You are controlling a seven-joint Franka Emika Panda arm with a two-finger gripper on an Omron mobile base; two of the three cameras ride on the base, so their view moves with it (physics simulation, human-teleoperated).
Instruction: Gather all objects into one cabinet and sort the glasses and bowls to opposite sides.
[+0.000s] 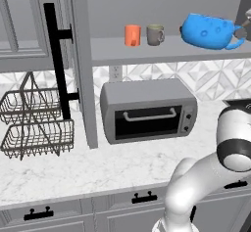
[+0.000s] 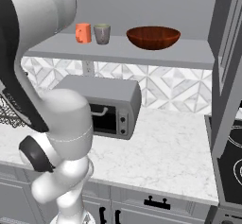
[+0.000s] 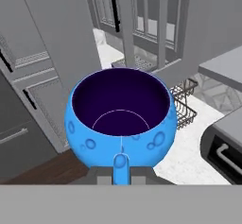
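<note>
Left base view: marble counter (image 1: 98, 170) (grey kitchen), toaster oven (image 1: 147, 109).

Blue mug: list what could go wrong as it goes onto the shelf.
1. The blue mug hangs tipped on its side, pinched by its handle in the shut gripper; it could slip, or land tilted and roll off the shelf.
2. The red-brown bowl already fills much of the shelf's right part, so the blue mug may knock it.
3. Placed too far right, it would crowd the red-brown bowl, spoiling the sort.
</note>
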